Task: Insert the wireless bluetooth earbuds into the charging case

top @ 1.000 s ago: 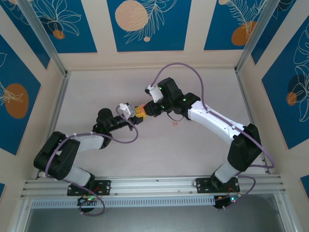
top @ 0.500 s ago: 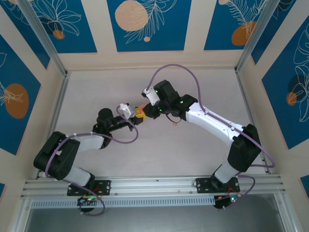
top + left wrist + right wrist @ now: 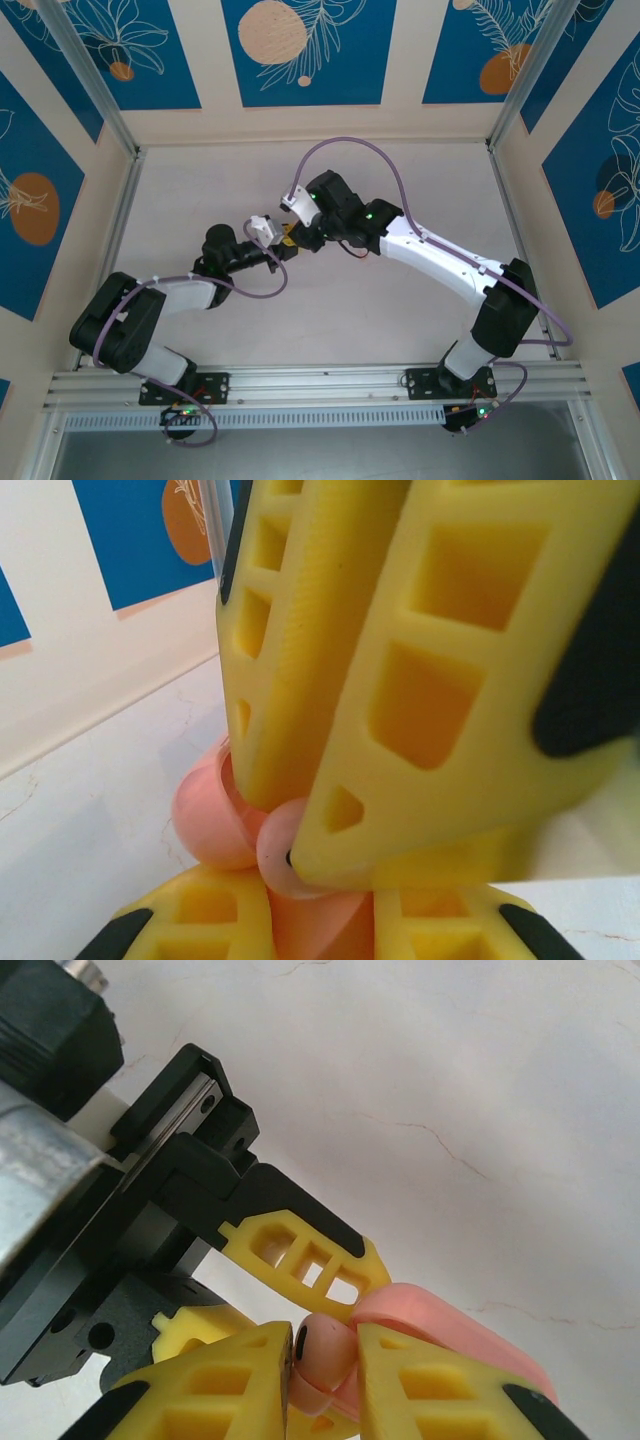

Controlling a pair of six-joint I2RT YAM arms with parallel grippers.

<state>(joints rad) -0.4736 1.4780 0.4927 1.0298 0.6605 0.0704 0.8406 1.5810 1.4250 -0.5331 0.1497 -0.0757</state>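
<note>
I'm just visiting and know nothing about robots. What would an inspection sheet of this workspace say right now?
Surface: pale marbled tabletop with faint hairline cracks.
Job's things: pink charging case held off the table; one pale earbud held right at the case.
Clutter: nothing seen.
Grippers: left gripper shut on the charging case; right gripper shut on the earbud, the fingers of the two meeting mid-table.
Cables: purple cables loop above both arms, away from the fingers.
Surroundings: blue panels with orange circles and leaf drawings; metal rail at the near edge.
</note>
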